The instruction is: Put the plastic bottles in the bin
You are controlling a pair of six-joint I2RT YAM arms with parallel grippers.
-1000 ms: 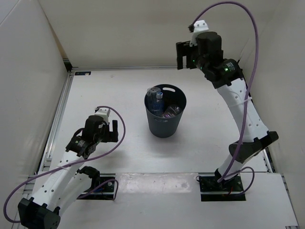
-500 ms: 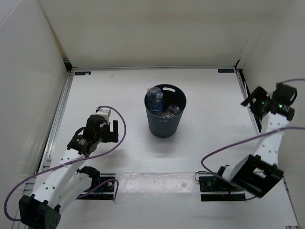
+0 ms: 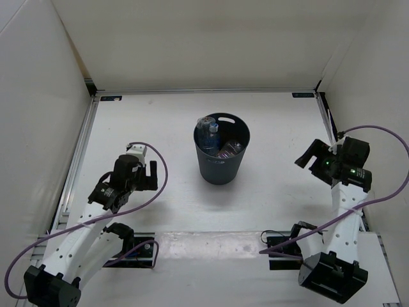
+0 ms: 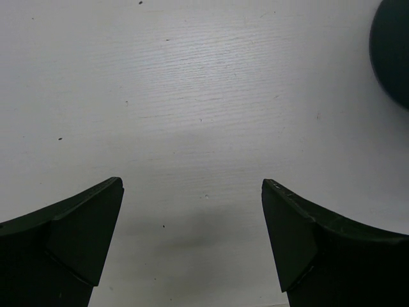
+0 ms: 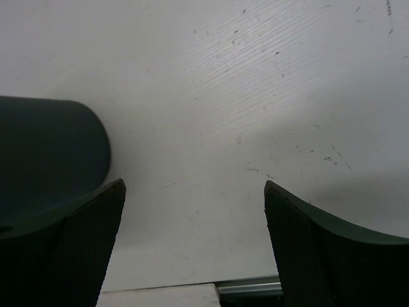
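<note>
White tabletop [image 3: 147,121] lies under left hand [image 4: 192,188] and right hand [image 5: 195,187], both splayed.

The bin [image 3: 221,167] stands midway across the table [image 3: 281,128] — open surface all round, walls [image 3: 192,45] on three sides.

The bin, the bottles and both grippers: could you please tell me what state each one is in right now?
Bin: upright, with bottles inside.
Blue-label bottle: in the bin, roughly upright against its left wall.
Second bottle: in the bin, lying tilted; label too small to read.
Left gripper: open, holding nothing.
Right gripper: open, holding nothing.
</note>
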